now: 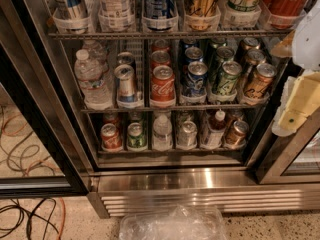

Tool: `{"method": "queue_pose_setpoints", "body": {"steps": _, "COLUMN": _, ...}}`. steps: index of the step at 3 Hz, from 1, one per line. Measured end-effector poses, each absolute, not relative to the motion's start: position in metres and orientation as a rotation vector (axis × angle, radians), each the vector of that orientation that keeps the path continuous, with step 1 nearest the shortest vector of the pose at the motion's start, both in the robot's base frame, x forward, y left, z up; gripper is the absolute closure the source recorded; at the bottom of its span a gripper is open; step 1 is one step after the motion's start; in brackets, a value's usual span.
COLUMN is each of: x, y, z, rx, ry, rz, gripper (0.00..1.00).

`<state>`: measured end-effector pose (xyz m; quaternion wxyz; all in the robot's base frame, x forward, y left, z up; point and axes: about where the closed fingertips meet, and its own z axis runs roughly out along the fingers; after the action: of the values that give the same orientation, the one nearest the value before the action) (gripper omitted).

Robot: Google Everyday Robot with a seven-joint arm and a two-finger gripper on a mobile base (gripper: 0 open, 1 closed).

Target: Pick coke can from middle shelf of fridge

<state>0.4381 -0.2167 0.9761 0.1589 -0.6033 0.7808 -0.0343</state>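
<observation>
On the middle shelf (175, 107) of the fridge (200, 181), the coke can (163, 87) stands upright at the front of its clear plastic lane, with more red cans queued behind it. The lanes keep each drink in single file, so the front can sits against the steel rail with its script facing out, easy to reach. A silver can (125, 84) stands just beside it on the left and a blue can (195, 81) just beside it on the right, each in its own lane. My guess is that this leaves little room on either side for a grasp.

The gripper (296, 106) hangs at the right edge of the view, roughly level with this shelf and in front of the door frame. It is well apart from the coke can, with the lanes of blue, green (226, 79) and brown cans (260, 81) between them. Only part of its white and cream body shows, angled down and to the left. I cannot tell whether it is open or closed, but it has no hold on the coke can.
</observation>
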Motion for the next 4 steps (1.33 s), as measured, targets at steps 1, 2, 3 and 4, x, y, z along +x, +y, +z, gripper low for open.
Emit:
{"method": "queue_pose_setpoints", "body": {"steps": 1, "x": 0.438, "y": -0.217, "z": 0.976, "rx": -1.725, "ry": 2.232, "rz": -0.098, "gripper": 0.00}}
{"method": "queue_pose_setpoints", "body": {"steps": 2, "x": 0.440, "y": -0.212, "z": 0.973, "rx": -1.713, "ry": 2.193, "rz": -0.093, "gripper": 0.00}}
{"method": "queue_pose_setpoints", "body": {"steps": 3, "x": 0.444, "y": -0.200, "z": 0.958, "rx": -1.693, "ry": 2.126, "rz": -0.073, "gripper": 0.00}}
{"method": "queue_pose_setpoints", "body": {"steps": 4, "x": 0.452, "y": -0.185, "z": 0.939, "rx": -1.673, "ry": 2.017, "rz": -0.056, "gripper": 0.00}}
